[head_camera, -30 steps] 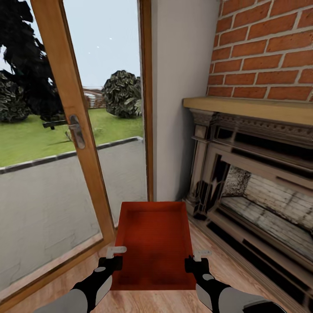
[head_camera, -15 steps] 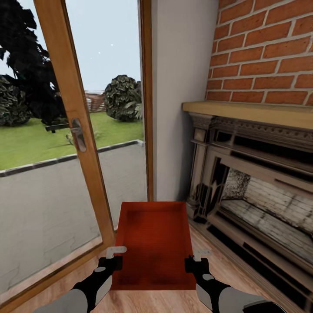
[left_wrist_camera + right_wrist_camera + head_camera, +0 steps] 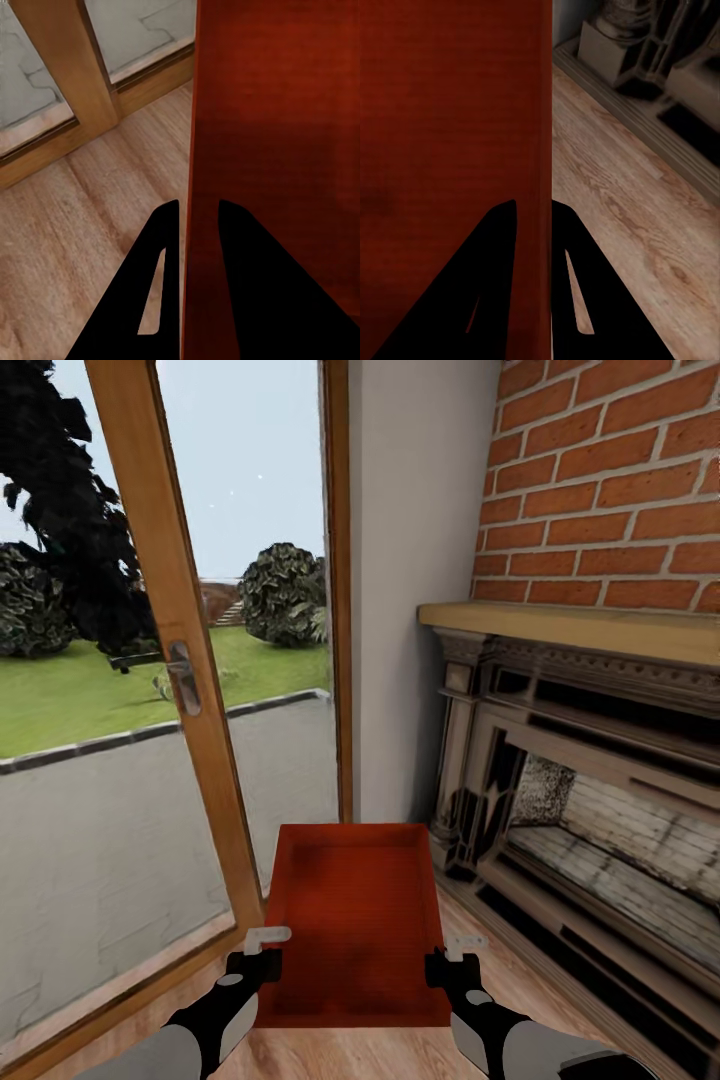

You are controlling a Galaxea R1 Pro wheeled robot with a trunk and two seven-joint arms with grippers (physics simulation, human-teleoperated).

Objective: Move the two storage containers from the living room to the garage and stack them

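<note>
I hold one red-orange open-top storage container (image 3: 352, 920) level in front of me, above the light wood-plank floor of the living room. My left gripper (image 3: 262, 958) is shut on its left wall (image 3: 189, 225), one finger inside and one outside. My right gripper (image 3: 447, 962) is shut on the right wall (image 3: 544, 217) in the same way. The bin's inside is empty. The garage is out of view.
A wood-framed glass door (image 3: 190, 690) stands ahead on the left, with a patio and lawn beyond. A white wall strip (image 3: 415, 590) lies straight ahead. The brick fireplace (image 3: 590, 760) with its pale mantel runs along the right, close to the bin's right side.
The whole picture has slid slightly: the door frame shifted right and the fireplace mantel sits a little lower, so the camera has moved. The bin and both grippers keep the same place in view.
</note>
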